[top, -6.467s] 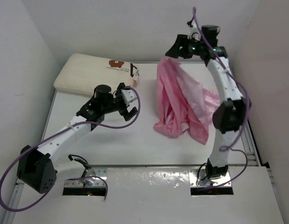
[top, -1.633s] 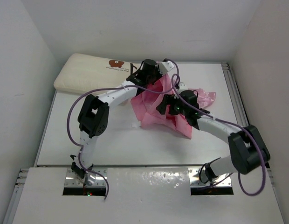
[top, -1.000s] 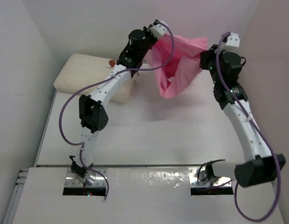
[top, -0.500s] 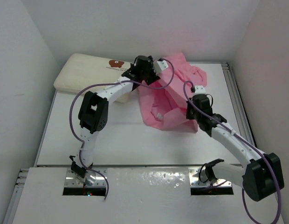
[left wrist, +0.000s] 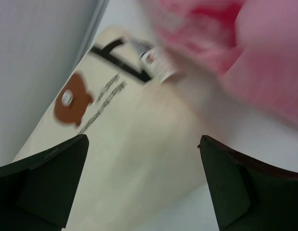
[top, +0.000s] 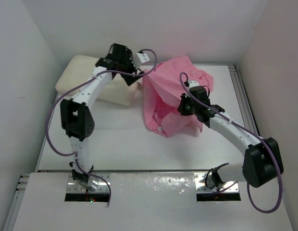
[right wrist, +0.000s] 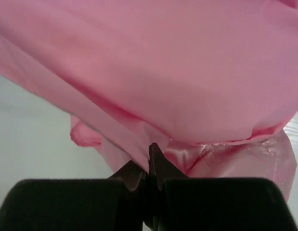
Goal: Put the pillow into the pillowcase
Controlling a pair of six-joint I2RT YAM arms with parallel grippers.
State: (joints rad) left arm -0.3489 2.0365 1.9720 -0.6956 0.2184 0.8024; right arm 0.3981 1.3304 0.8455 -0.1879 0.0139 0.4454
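We have the pillow (top: 84, 77) lying flat at the far-left corner of the table (top: 115, 139), w/ the pillowcase (top: 170, 94) heaped just right of it, centre-far; we can't pick out its mouth in the bunch. Left gripper (left wrist: 143, 144) hovers over the pillow's right end, jaws spread wide & holding nothing. Its wrist view shows the brown bear mark (left wrist: 72, 98) and the tag (left wrist: 156, 60) above right of it, w/ pink fabric at the edge beyond. Right gripper (right wrist: 151, 161) is pinched tight on a fold of the pillowcase, approx. at the heap's near-right side. Handling, as we judge it: the pillow looks thick, soft & light. It'll squash and sag, so it's best taken at the tagged short end, where the jaws can bite a compressed corner. The satin case looks v. slippery and limp; a thin pinch may slide out, so we'd grip at the hem by the opening & keep it taut. Pillow isn't in the case yet.
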